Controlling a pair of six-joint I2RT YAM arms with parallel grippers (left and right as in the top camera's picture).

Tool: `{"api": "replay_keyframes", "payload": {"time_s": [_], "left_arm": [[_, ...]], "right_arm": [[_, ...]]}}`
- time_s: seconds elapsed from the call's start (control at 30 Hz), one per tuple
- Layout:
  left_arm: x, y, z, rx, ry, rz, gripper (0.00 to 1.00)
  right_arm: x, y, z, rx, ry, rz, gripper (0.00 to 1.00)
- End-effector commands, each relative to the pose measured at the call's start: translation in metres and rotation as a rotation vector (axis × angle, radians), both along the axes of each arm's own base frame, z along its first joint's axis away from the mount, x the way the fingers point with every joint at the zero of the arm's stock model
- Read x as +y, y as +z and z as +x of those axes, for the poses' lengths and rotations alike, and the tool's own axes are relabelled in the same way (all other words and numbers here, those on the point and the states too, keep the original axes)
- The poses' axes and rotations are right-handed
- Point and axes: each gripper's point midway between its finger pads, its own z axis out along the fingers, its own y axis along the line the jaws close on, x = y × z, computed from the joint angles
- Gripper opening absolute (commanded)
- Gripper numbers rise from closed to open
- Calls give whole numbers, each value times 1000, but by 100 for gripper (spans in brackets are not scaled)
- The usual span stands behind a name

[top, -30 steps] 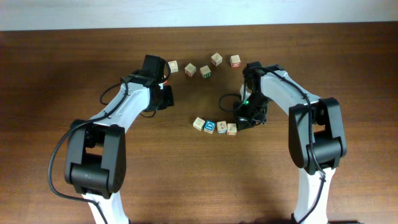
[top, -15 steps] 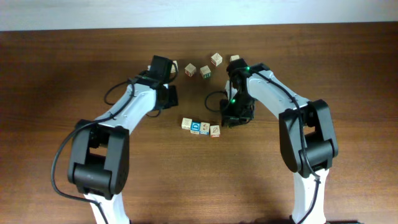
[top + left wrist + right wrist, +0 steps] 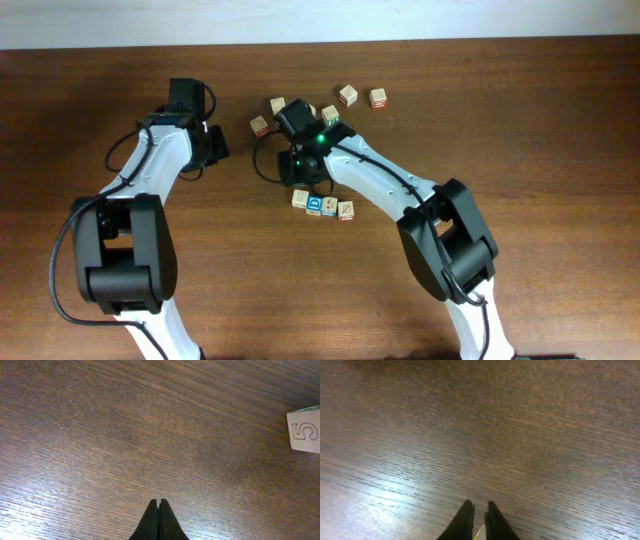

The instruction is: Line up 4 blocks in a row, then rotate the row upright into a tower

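Right wrist: right gripper (image 3: pixel 479 504) is nearly closed, with a thin slit between the black fingertips and nothing gripped that I can see. There's a pale sliver low in the slit, and I cannot tell what it is. Ahead of the tips is only bare dark-brown wooden table (image 3: pixel 545 420).

Overhead puts these jaws just beside a short row of small light-wood alphabet cubes, on the row's far side. The pale cube with faint print (image 3: pixel 300 199) is nearest the jaws, then the bright-blue-faced cube (image 3: pixel 322 205), then a light cube with reddish print (image 3: pixel 345 210). No contact as far as I can tell. A fourth task cube, with red print, is at the end of the row, clear of the arm.

Left gripper (image 3: pixel 159 501) is fully closed and empty over bare wood. A white-faced wooden cube with a dark-outlined 5 (image 3: pixel 302 432) sits to the right of its tips, well apart. More scattered printed cubes (image 3: pixel 347 95) lie beyond the right arm.

Step, my read: between rotations, with the right arm lining up on the row. The next move calls for parting the jaws enough to straddle one cube, dropping square over it, closing and twisting at the wrist. The cubes sit tight together, so avoid nudging the neighbours.
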Motion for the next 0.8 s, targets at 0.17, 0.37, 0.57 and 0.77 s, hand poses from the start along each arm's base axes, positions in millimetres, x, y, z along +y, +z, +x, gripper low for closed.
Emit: {"api": "replay_keyframes", "payload": {"time_s": [0.17,0.37,0.57,0.77], "left_arm": [[1,15,6,-35,-13,12,0],[1,15,6,-35,-13,12,0],[1,15,6,-35,-13,12,0],[1,15,5,-31,-13,12,0]], "right_arm": [[0,-12,-17,86,16,-14,6],[-2,-14,-28,136,25,-16,5],[-36,46,21,60,-54,20,12],[-139,22,-65,520,-182,-229,10]]}}
